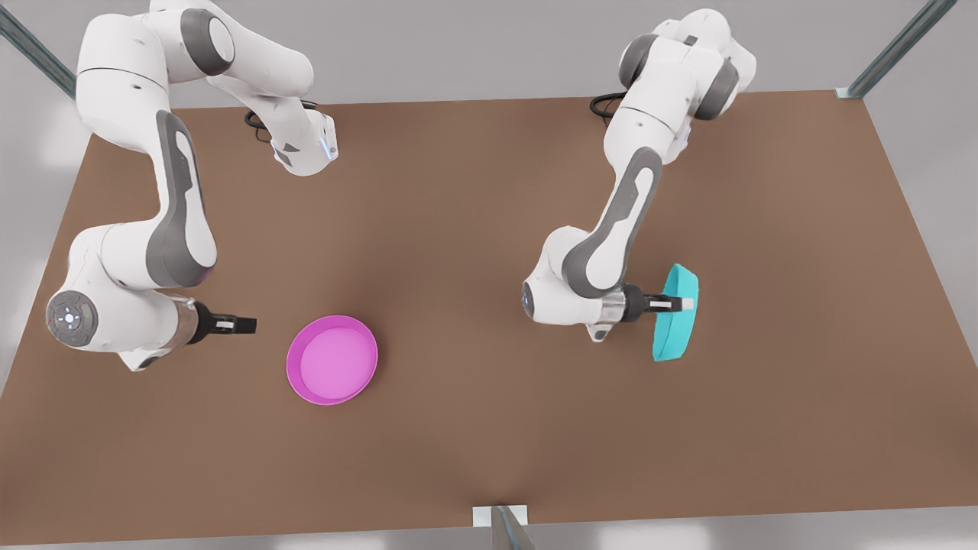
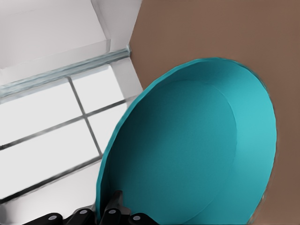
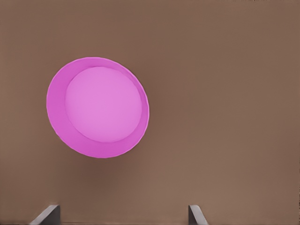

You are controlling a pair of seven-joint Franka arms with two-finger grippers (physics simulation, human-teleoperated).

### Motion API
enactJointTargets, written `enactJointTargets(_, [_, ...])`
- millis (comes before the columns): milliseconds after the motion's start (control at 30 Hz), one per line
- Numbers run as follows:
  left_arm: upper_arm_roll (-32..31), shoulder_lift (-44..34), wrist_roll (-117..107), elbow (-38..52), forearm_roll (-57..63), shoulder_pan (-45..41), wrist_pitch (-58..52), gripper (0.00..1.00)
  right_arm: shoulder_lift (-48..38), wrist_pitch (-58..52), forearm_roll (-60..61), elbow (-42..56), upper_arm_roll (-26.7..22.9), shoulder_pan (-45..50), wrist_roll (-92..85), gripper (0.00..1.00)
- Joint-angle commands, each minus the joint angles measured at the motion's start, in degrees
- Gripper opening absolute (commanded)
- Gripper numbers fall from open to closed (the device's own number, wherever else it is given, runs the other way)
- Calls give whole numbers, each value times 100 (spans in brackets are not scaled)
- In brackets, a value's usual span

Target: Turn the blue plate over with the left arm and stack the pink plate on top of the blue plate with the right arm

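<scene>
Left gripper [image 1: 676,303] is clamped on the rim of the blue plate [image 1: 676,325], held on edge above the table [image 1: 474,428]. Right gripper [image 1: 243,325], fingers spread and empty, hovers beside the pink plate [image 1: 332,359], which lies flat and upright.

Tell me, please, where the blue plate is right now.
The blue plate is on the front view's right, tilted on edge above the table, gripped at its rim by the left gripper.

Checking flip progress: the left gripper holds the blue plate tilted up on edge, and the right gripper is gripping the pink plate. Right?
Not quite. The front view shows the right gripper apart from the pink plate, which lies flat on the table. The left gripper holds the blue plate on edge.
</scene>
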Motion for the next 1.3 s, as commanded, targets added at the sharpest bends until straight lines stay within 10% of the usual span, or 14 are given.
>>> enactJointTargets(0, [4, 22, -21, 0, 229, -27, -31, 21, 34, 85, -5, -101, 0, -42, -52, 100])
enactJointTargets(500, [-5, 1129, -1225, -8, 828, -1407, -954, 21, 931, 3452, 4, -1964, 35, -192, -1045, 100])
enactJointTargets(1067, [-49, 1692, -1261, 123, 502, -1908, -1086, 21, 1247, 3399, 531, -2018, 88, -332, -2135, 100])
enactJointTargets(1100, [-49, 1692, -1261, 123, 485, -1908, -1086, 34, 1256, 3347, 540, -1948, 79, -324, -2100, 100])
enactJointTargets(1133, [-49, 1692, -1261, 123, 485, -1900, -1086, 82, 1309, 3259, 540, -1798, 79, -306, -1880, 100])
enactJointTargets(1167, [-57, 1692, -1261, 123, 476, -1908, -1086, 100, 1353, 3267, 540, -1728, 79, -289, -1863, 100])
enactJointTargets(1267, [-57, 1727, -1322, 132, 441, -1987, -1086, 100, 1502, 3188, 523, -1490, 70, -236, -1740, 100])
